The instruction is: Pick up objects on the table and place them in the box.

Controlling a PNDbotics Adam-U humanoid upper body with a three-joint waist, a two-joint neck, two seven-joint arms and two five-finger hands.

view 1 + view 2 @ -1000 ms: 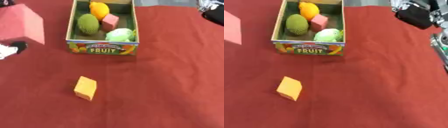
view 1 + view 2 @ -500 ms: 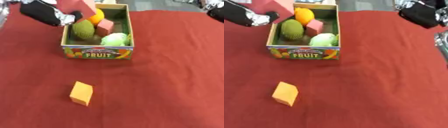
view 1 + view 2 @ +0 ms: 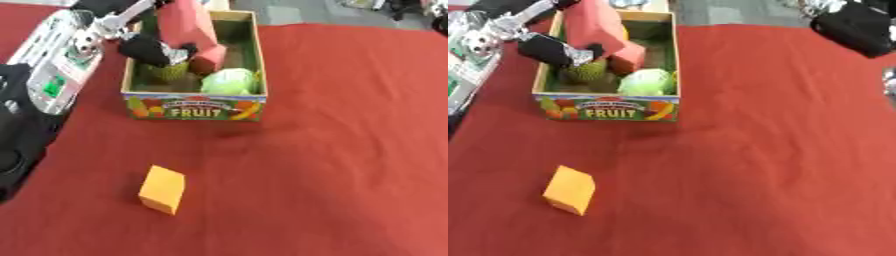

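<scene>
Progress looks well along. At the left, the left robot hand (image 3: 150,49) reaches over the box (image 3: 194,106), fingers curled round a large pink block (image 3: 186,22) held above the contents, not yet let go. Inside the box lie a dark green fruit (image 3: 586,71), a smaller pink block (image 3: 627,56) and a pale green round thing (image 3: 230,81). Nearer the camera, an orange block (image 3: 163,189) sits alone on the red tabletop (image 3: 350,150), well apart from the box; it appears the one item left. At the far right, the right robot hand (image 3: 855,30) hovers; I cannot tell its fingers' state.
</scene>
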